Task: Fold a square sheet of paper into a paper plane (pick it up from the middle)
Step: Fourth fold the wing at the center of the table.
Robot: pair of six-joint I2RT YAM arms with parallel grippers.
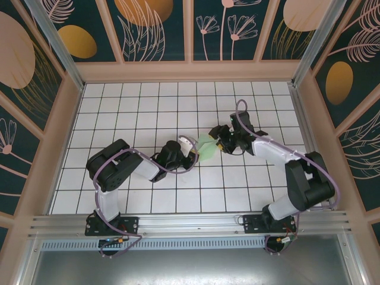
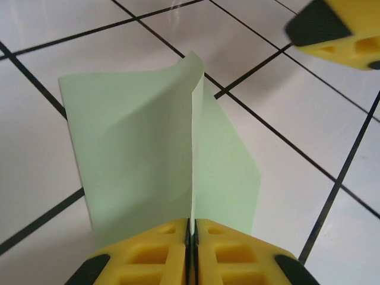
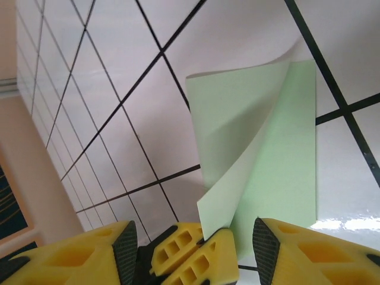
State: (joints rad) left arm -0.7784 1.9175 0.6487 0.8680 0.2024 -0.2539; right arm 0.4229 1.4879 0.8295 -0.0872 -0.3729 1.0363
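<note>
White black-gridded tabletop point(image 1: 148, 101) enclosed by dark floral wall panels point(image 1: 154, 29).

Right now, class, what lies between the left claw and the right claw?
The square sheet of paper, pinched by the left claw, as the top view shows.

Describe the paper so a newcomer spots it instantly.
Look at the centre of the white gridded table, where two black arms meet. A thin, pale mint-green sheet of paper stands half folded in the left gripper, the tiles' only green thing.
</note>
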